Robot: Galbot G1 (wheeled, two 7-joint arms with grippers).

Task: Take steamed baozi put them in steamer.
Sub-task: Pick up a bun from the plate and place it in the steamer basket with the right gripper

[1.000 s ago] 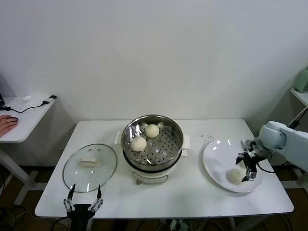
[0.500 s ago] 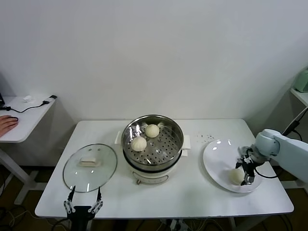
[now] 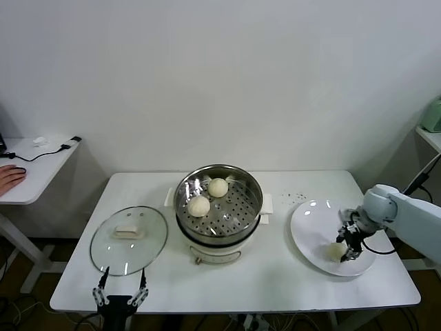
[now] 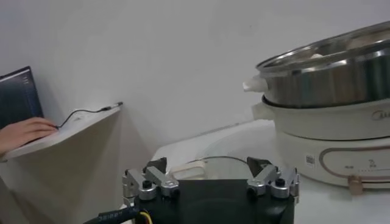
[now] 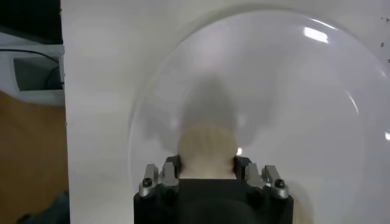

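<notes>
On the white plate (image 3: 310, 234), the right pincer (image 3: 349, 251) straddles a baozi (image 5: 206, 145), fingers apparently closed against it; left pincer (image 3: 120, 296) gapes idle

No readable text, brand name or number appears anywhere in this scene. The steamer (image 4: 332, 115) carries a small square label and a faint mark at the edge of its white base, both too small and blurred to be read from the left wrist view.
</notes>
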